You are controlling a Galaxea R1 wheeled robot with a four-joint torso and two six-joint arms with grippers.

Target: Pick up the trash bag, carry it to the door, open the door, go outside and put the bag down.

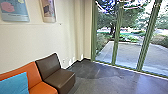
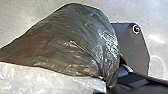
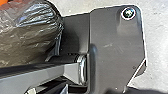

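Was indoors, facing a glass wall (image 1: 130,53) and a paved yard (image 1: 122,51) beyond it, brown chair (image 1: 56,75) off to the robot's left. Judged pickup as done, carry as under way: saw the trash bag (image 2: 72,42) large in both wrist views, close by the robot's own dark base plate (image 2: 135,47). Left to do, by that reading: reach the door, open it, get out, put the bag down. Couldn't pick the door out of the glazing, so couldn't call the distance to go. Couldn't tell grip state on left gripper or right gripper: released, clenched or grasping the bag, all unconfirmed. Placed the bag just ahead of the left gripper's wrist camera, and near the right gripper's too; couldn't confirm contact with either. On the bag's lie: saw a narrow, gathered end aimed at the robot's black jointed bar (image 2: 135,81), then a flare into a broad, creased bulge away from it. Took the long axis as roughly along those creases, narrow end to body, but couldn't fix it fully with the body cut off in view. Noted pale plastic (image 2: 37,78) right alongside; couldn't tell same bag or separate.
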